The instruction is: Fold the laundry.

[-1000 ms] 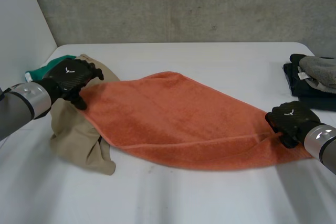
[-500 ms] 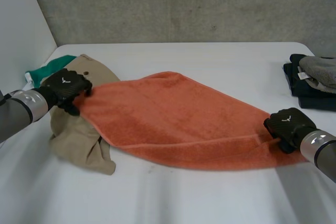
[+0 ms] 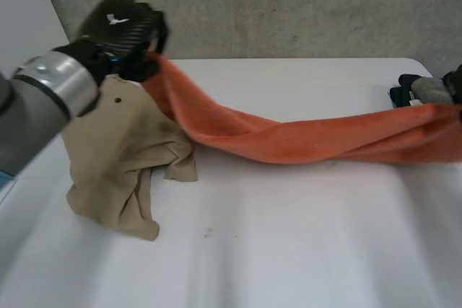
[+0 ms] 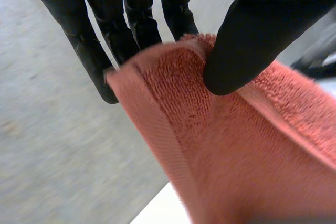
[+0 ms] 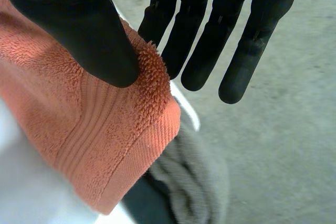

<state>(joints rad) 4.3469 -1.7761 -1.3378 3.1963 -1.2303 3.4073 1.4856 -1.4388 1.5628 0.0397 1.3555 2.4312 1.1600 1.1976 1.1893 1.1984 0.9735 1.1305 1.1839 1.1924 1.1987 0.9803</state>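
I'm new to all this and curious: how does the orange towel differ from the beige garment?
The orange towel hangs stretched out long; the beige garment lies crumpled on the table. The towel is pinched at its ends by the left hand and right hand; the garment is held by neither. The towel is bright orange, the garment dull tan. Both are soft cloth.

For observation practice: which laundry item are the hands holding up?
The orange towel, pinched by the left hand and right hand; the beige garment and dark stack lie unheld.
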